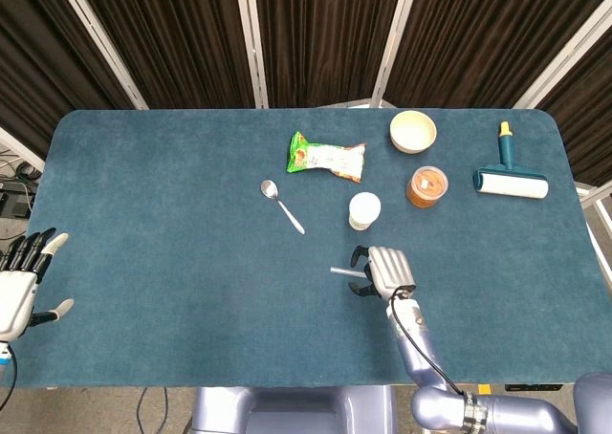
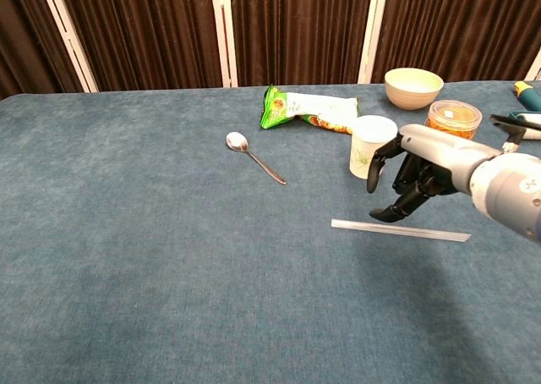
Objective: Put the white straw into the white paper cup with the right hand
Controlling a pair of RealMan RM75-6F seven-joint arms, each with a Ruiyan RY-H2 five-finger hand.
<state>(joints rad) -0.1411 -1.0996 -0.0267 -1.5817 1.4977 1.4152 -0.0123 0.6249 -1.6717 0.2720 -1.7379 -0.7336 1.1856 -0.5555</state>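
The white straw (image 2: 399,229) lies flat on the blue table in front of the white paper cup (image 2: 371,146); in the head view only its left end (image 1: 341,271) shows from under my right hand. My right hand (image 2: 416,171) (image 1: 382,271) hovers low just over the straw's middle, fingers spread and curled downward, holding nothing. The paper cup (image 1: 364,210) stands upright just beyond the hand. My left hand (image 1: 21,283) rests open at the table's near left edge, away from everything.
A metal spoon (image 1: 282,206) lies left of the cup. A green snack bag (image 1: 327,156), a cream bowl (image 1: 413,131), an orange-filled tub (image 1: 427,186) and a lint roller (image 1: 512,174) sit along the back right.
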